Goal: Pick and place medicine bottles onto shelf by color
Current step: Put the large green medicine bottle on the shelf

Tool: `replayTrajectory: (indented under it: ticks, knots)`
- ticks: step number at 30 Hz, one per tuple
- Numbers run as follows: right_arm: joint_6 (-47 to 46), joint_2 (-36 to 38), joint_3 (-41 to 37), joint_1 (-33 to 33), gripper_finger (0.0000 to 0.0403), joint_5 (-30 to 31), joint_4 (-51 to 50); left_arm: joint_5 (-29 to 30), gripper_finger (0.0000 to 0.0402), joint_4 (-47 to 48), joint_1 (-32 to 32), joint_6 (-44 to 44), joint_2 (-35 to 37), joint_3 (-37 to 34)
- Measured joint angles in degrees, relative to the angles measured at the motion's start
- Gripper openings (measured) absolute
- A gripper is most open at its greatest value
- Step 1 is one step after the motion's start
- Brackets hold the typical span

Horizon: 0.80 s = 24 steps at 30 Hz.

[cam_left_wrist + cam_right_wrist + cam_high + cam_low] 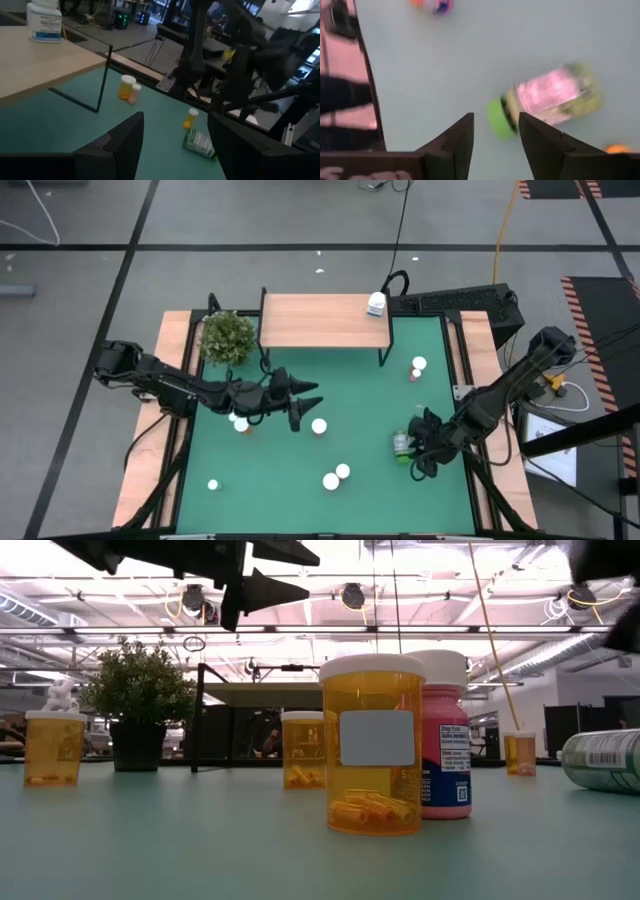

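The light-wood shelf (325, 320) stands at the mat's far edge, with one white bottle (376, 304) upright on its right end. Several white-capped bottles stand on the green mat, among them an orange one (319, 426) near my left gripper (305, 405) and another (373, 745) beside a pink one (445, 740). My left gripper hangs open above the mat's middle, holding nothing. A greenish bottle with a green cap (545, 102) lies on its side at the right. My right gripper (495, 117) is open just short of its cap, touching nothing.
A bushy plant in a dark pot (228, 337) stands at the shelf's left end. An orange bottle (419, 364) and a pink one (415, 374) stand by the shelf's right leg. Other bottles stand near the front (331, 481) and at the front left (213, 485).
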<state>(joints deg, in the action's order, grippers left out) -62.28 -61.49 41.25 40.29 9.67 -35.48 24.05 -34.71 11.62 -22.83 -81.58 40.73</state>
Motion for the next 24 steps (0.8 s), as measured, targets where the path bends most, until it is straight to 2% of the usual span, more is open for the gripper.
replayTrajectory:
  ticks: [2, 5, 9, 13, 17, 21, 24]
  knots:
    - [2.7, -0.3, 2.5, -1.7, 0.0152, 0.7, -2.6, 0.0, 0.0223, -0.1, -0.3, 0.0, 0.0, 0.0]
    - [14.5, -1.3, 9.2, -2.9, 0.0162, 1.4, -4.5, 0.0, 0.0223, 0.0, -0.9, 0.0, 0.0, 0.0]
    - [39.8, -4.8, 17.7, -3.2, 0.0179, 5.2, -9.2, -0.1, 0.0223, 0.3, -2.2, 0.1, 0.0, 0.0]
    - [64.1, -9.0, 19.1, -3.6, 0.0206, 8.3, -10.2, -2.1, 0.0223, 0.3, -4.0, 0.9, 0.0, 0.0]
    - [79.4, -14.6, 17.2, -4.7, 0.0241, 2.9, -10.1, -3.0, 0.0223, 0.3, -4.5, -0.4, 0.0, 0.0]
    - [87.6, -19.0, 16.9, -4.6, 0.0260, -3.5, -9.5, -3.0, 0.0223, 3.4, -3.3, -1.0, 0.0, 0.1]
    - [92.5, -22.2, 16.9, -5.2, 0.0262, -5.4, -7.0, -3.0, 0.0223, 8.2, -2.5, -3.7, 0.0, 0.1]
